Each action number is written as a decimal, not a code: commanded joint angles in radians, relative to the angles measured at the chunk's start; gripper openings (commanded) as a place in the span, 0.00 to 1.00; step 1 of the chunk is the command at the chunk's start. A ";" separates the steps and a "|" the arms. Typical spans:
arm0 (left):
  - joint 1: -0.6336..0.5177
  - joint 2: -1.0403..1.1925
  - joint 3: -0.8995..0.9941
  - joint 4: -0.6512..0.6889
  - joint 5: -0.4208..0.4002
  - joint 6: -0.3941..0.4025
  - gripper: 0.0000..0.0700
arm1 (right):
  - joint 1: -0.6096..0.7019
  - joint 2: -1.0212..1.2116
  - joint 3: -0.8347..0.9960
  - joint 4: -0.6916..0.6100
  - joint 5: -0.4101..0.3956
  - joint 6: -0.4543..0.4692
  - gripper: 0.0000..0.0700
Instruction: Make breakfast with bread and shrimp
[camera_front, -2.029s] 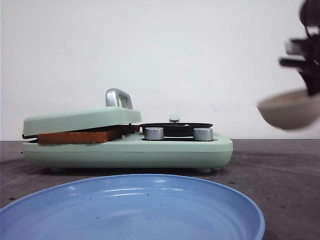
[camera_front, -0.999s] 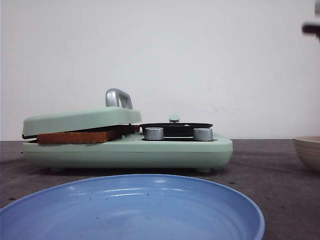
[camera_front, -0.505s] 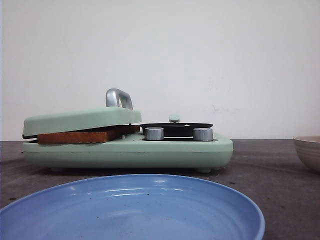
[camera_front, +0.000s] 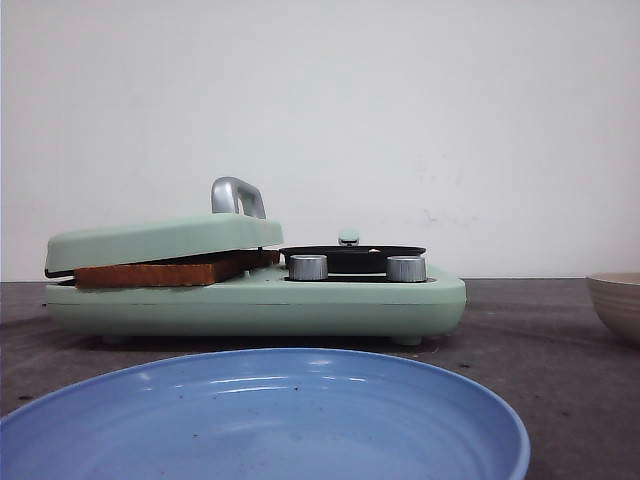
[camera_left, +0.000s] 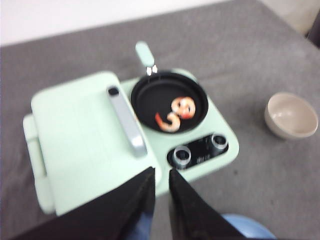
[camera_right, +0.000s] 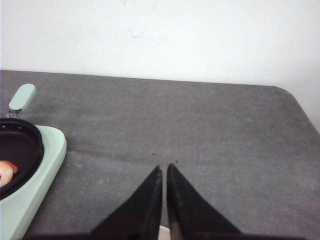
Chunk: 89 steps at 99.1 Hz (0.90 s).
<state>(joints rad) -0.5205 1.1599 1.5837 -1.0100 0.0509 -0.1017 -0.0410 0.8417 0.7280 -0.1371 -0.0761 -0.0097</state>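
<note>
A mint-green countertop breakfast maker (camera_front: 255, 300) stands on the dark grey table (camera_front: 540, 330), its length running across the front view. Its hinged mint-green press lid (camera_front: 160, 240) with a silver metal handle (camera_front: 237, 195) lies lowered over the left half of the appliance. A toasted slice of bread with a golden-brown crust (camera_front: 165, 271) is clamped between that lid and the base, only its browned edge showing.

On the right half of the appliance sits a small round black frying pan (camera_left: 169, 101) with a mint-green handle (camera_left: 145, 53) that points toward the table's far edge. Two curled pink-orange cooked shrimp (camera_left: 176, 113) lie inside the pan, touching each other. Two silver round control knobs (camera_front: 308, 267) sit on the appliance's near edge below the pan.

A cream ceramic bowl (camera_left: 291, 115) rests on the table to the right of the appliance, well apart from it. A pale blue round plate (camera_front: 265, 420) lies at the table's near edge.

The left gripper (camera_left: 160, 175) hangs above the lid's near edge, its black fingers nearly together with a narrow gap, gripping nothing. The right gripper (camera_right: 164, 172) hangs over the cream bowl, fingers almost touching, also empty.
</note>
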 joint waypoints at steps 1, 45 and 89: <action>-0.006 0.008 0.016 -0.018 0.001 -0.032 0.00 | 0.000 0.003 0.011 0.023 0.001 -0.009 0.01; -0.006 0.008 0.016 -0.016 0.001 -0.030 0.00 | 0.000 0.003 0.011 0.040 0.001 -0.009 0.01; 0.037 -0.005 0.016 0.233 -0.001 0.225 0.00 | 0.000 0.003 0.011 0.040 0.000 -0.009 0.01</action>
<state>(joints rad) -0.4904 1.1576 1.5837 -0.8379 0.0505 0.0181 -0.0410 0.8413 0.7280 -0.1070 -0.0761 -0.0113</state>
